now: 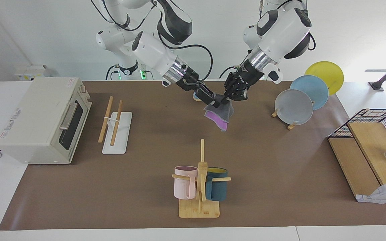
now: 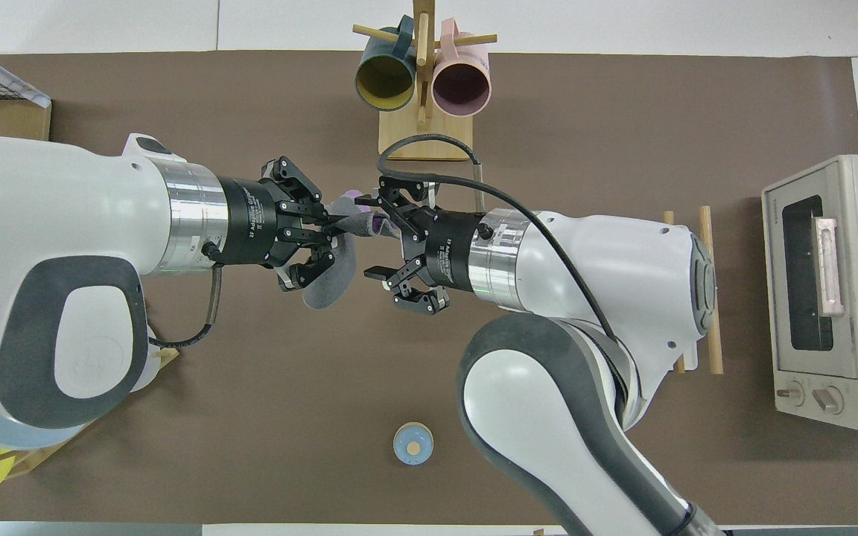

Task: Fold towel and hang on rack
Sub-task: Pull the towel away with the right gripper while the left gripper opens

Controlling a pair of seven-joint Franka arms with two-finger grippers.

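Purple on one face and dark grey on the other, the towel (image 1: pixel 219 113) hung in the air above the brown worktop (image 1: pixel 280 187), pinched at its upper edge by the left pincer (image 1: pixel 228 98), whose fingers were closed on the cloth so that the rest drooped freely below. The right pincer (image 1: pixel 213 100) had its fingers spread apart right at the towel's top edge beside the left one, one finger at the cloth and the other out to the side in the overhead view; it looked placed to take a second hold, which a fold in mid-air would need, or to receive the cloth. Whether it already touched the fabric could not be told. The rack (image 1: pixel 116 125), with its two wooden rods on a white base, stood on the worktop well apart from both pincers, toward the right arm's end beside the toaster oven (image 1: pixel 42 120), which probably explained why the right arm was being brought in.
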